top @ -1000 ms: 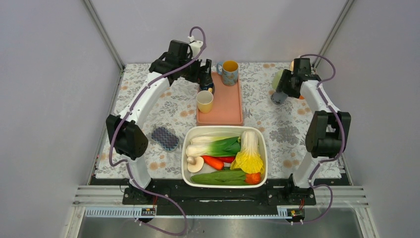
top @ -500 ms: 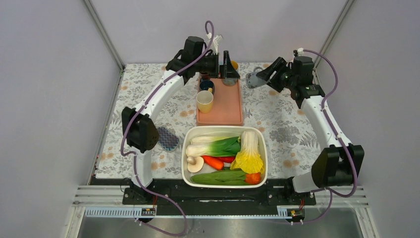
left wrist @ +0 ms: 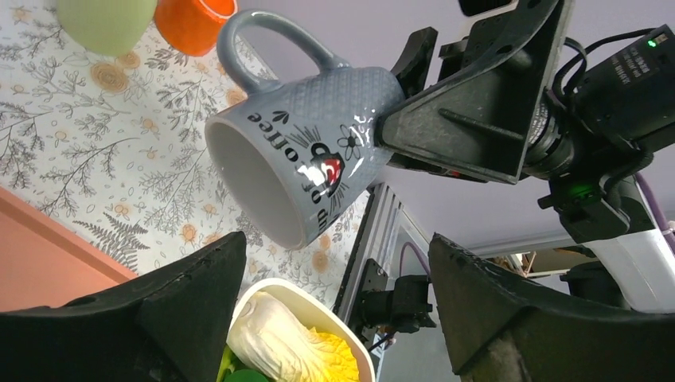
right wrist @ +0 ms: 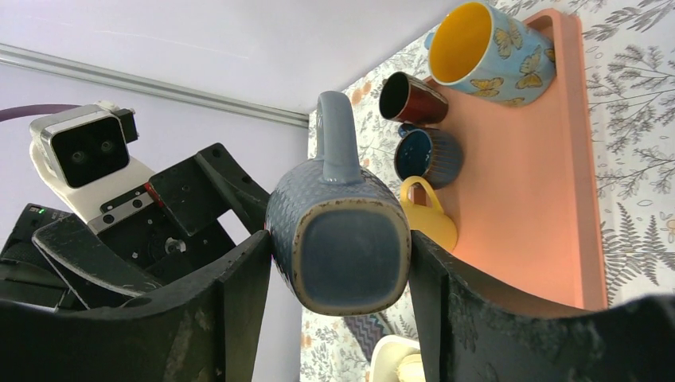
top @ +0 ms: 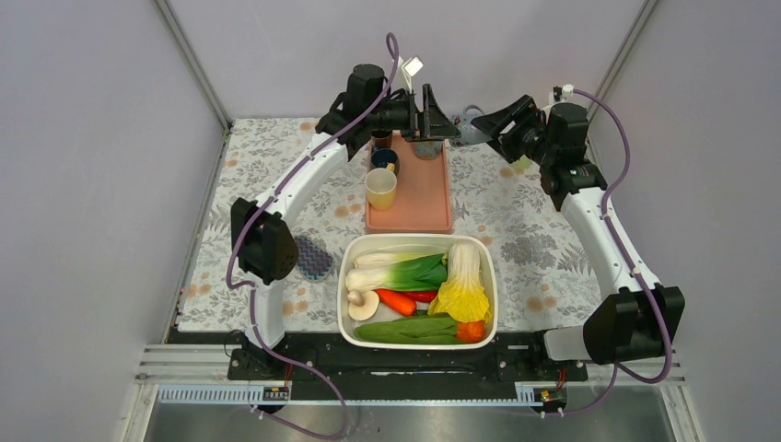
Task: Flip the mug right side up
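Note:
The grey-blue mug (top: pixel 472 125) is held in the air at the back of the table, between the two arms. My right gripper (right wrist: pixel 340 263) is shut on it at the base end, one finger on each side, handle (right wrist: pixel 334 135) pointing up. In the left wrist view the mug (left wrist: pixel 306 159) lies on its side with its mouth facing my left gripper (left wrist: pixel 336 247). That gripper is open and empty, its fingers apart just short of the mug's rim. In the top view the left gripper (top: pixel 440 118) and the right gripper (top: pixel 493 124) face each other.
A pink tray (top: pixel 419 198) holds a yellow mug (top: pixel 380 187), a dark blue cup (top: pixel 385 159), a red-brown cup (right wrist: pixel 406 97) and a butterfly mug (right wrist: pixel 485 48). A white tub of vegetables (top: pixel 417 290) sits near. A zigzag sponge (top: pixel 307 258) lies left. Green (left wrist: pixel 103 20) and orange (left wrist: pixel 191 20) cups stand back right.
My right arm has lifted the mug from the back right and swung it towards the middle. My left arm has risen off the tray and reached right, up to the mug.

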You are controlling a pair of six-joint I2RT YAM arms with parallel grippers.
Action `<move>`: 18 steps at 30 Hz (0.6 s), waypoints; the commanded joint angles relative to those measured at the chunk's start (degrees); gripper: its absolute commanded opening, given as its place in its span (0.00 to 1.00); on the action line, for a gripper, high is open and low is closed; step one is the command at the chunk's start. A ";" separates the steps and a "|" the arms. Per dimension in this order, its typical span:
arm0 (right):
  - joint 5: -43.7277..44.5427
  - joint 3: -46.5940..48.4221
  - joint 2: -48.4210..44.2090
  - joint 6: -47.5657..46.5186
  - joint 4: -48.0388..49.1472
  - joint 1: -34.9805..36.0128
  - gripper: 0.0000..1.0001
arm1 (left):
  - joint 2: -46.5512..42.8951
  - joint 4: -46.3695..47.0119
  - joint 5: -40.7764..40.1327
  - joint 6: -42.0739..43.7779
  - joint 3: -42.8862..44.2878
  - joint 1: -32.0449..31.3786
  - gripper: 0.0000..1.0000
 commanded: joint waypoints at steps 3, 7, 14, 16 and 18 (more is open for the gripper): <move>-3.60 1.29 -2.05 4.27 7.56 0.58 0.00 | -1.40 4.45 2.30 -0.75 3.34 -0.31 0.83; -4.91 1.49 -1.15 7.08 11.31 0.77 0.00 | -1.43 6.65 3.41 -2.82 3.20 -0.37 0.78; -5.97 0.93 1.28 12.56 16.87 2.86 0.00 | -0.99 9.28 3.85 -3.79 7.15 -0.37 0.64; -6.52 0.27 1.85 14.64 18.95 3.16 0.00 | -1.00 9.89 4.39 -4.20 7.01 -0.37 0.53; -6.98 -0.43 2.51 16.84 21.44 3.33 0.00 | -1.00 10.70 5.17 -4.76 6.35 -0.37 0.39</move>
